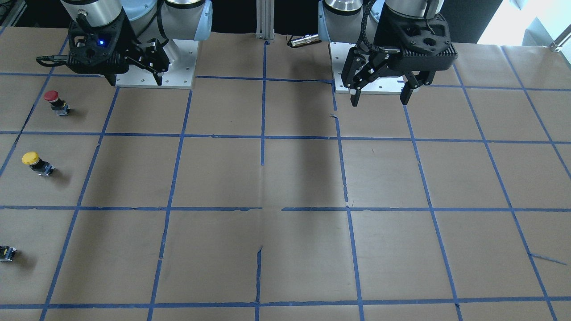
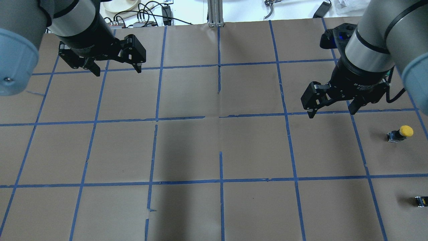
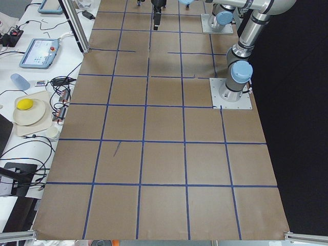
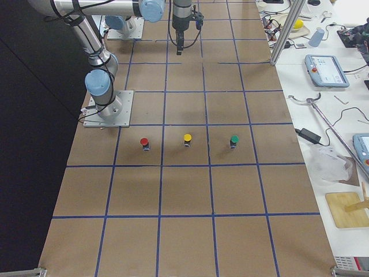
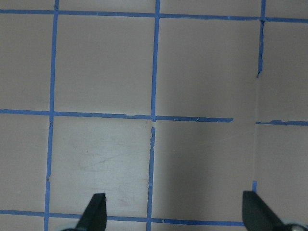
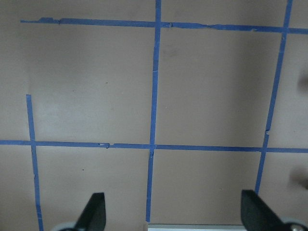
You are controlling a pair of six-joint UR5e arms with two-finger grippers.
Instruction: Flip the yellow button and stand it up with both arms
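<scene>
The yellow button (image 1: 35, 162) stands on its grey base with the yellow cap up, well in from the table's edge on my right side. It also shows in the overhead view (image 2: 401, 133) and the exterior right view (image 4: 187, 139). My right gripper (image 2: 331, 112) hangs open and empty above the table, over a grid cell to the left of the button and apart from it. It also shows in the front view (image 1: 134, 80). My left gripper (image 2: 117, 70) is open and empty, high over the far left part of the table. It also shows in the front view (image 1: 380, 100).
A red-capped button (image 1: 54, 101) stands nearer the robot's base than the yellow one. A green-capped button (image 4: 234, 141) stands on its other side, cut off at the overhead view's edge (image 2: 421, 201). Brown paper with a blue tape grid (image 2: 220, 117) covers the table.
</scene>
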